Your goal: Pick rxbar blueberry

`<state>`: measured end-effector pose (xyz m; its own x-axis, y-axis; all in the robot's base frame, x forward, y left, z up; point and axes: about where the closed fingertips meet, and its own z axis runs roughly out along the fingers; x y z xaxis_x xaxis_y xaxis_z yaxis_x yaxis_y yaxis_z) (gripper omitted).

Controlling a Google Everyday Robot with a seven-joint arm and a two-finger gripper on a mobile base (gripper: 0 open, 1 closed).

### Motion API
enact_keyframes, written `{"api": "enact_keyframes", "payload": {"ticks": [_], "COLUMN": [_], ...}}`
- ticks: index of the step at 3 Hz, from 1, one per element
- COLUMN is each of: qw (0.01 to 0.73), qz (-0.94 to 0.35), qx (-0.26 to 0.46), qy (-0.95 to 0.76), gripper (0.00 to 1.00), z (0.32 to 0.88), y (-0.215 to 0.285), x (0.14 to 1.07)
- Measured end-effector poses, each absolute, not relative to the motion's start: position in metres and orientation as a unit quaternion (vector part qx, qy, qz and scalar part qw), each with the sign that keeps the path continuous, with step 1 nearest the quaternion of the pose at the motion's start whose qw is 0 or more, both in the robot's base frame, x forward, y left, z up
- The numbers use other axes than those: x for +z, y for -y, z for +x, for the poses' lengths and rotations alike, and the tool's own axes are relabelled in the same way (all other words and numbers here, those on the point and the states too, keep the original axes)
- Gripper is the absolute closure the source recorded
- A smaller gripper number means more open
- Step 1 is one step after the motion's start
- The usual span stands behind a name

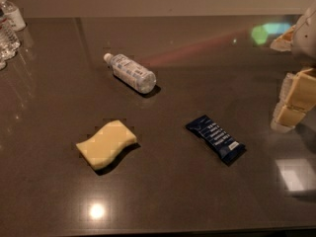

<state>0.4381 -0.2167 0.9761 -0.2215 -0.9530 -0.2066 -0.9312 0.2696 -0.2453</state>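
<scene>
The surface under inspection is a dark, glossy table, on which three loose items are laid out well apart from one another.

The rxbar blueberry is found right of centre, lying flat on the table. It is a dark navy wrapper with white lettering and is set on a diagonal, one crimped end pointing far-left and the other near-right. No contact with any other item is recorded.

A pale yellow wavy sponge is noted left of centre, at about the same depth as the bar, lying flat. A clear plastic water bottle is observed further back, lying on its side with the white cap turned to the far left. More clear bottles are seen standing at the far left edge, partly cut off by the frame.

The gripper is located at the right edge of the view, to the right of the bar and slightly farther back, with cream-coloured parts visible. It is well apart from the bar, and none of the three items is touched by it. How far the jaws stand open cannot be told from this view.

A bright round light reflection is recorded on the near part of the table, and a greenish glare on the far right.
</scene>
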Motion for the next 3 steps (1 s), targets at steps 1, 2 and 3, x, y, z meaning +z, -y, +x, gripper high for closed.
{"api": "enact_keyframes", "payload": {"ticks": [1, 2, 3], "qw": [0.159, 0.159, 0.170], "qz": [-0.603, -0.600, -0.581], "qx": [-0.034, -0.025, 0.001], "qy": [-0.781, -0.784, -0.796], "gripper": [0.00, 0.00, 0.00], "z": [0.4381, 0.4362, 0.4289], "y": [0.2167, 0.2148, 0.2076], "x": [0.9762, 0.9764, 0.9680]}}
